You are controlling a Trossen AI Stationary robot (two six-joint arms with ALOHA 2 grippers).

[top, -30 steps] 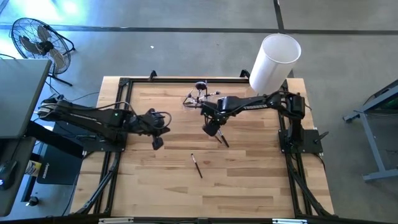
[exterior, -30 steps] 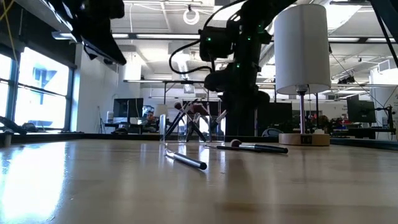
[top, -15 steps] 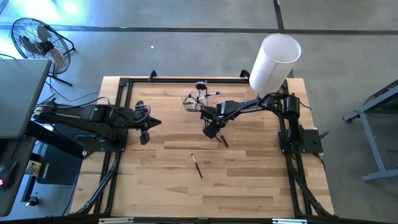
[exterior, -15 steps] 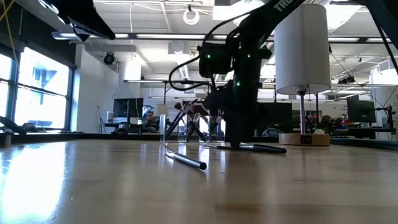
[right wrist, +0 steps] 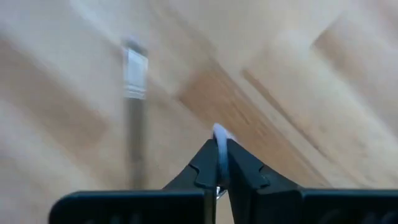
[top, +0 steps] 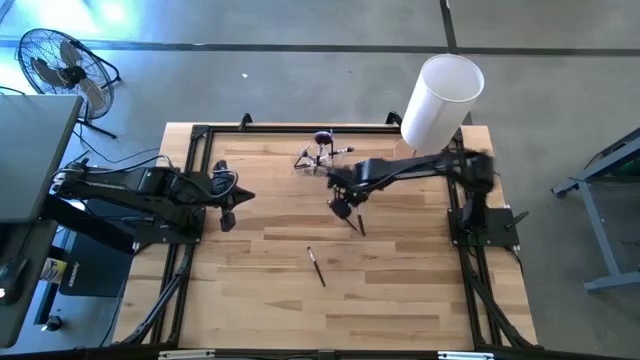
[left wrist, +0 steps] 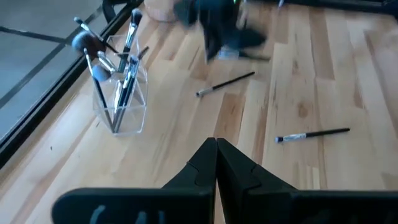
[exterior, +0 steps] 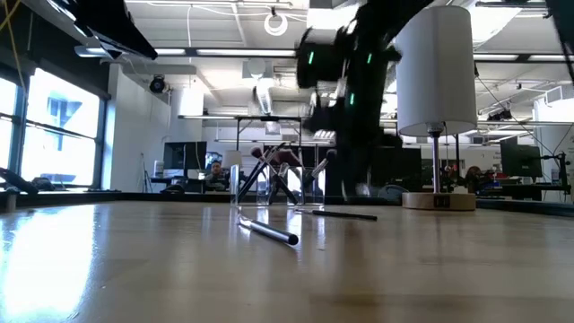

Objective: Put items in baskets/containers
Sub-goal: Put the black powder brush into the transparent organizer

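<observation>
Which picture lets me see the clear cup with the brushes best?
The left wrist view: the clear holder stands upright there, brushes sticking out of it. The high view shows only a small cluster near the table's far edge. In the low view it is faint and far off. The right wrist view misses it.

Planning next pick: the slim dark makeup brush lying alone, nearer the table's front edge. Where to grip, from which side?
Mid-handle of the slim dark makeup brush, from straight above, closing across its length. It lies flat on the wooden table, clear of other things. Being so thin, it would likely roll under a sideways push.
</observation>
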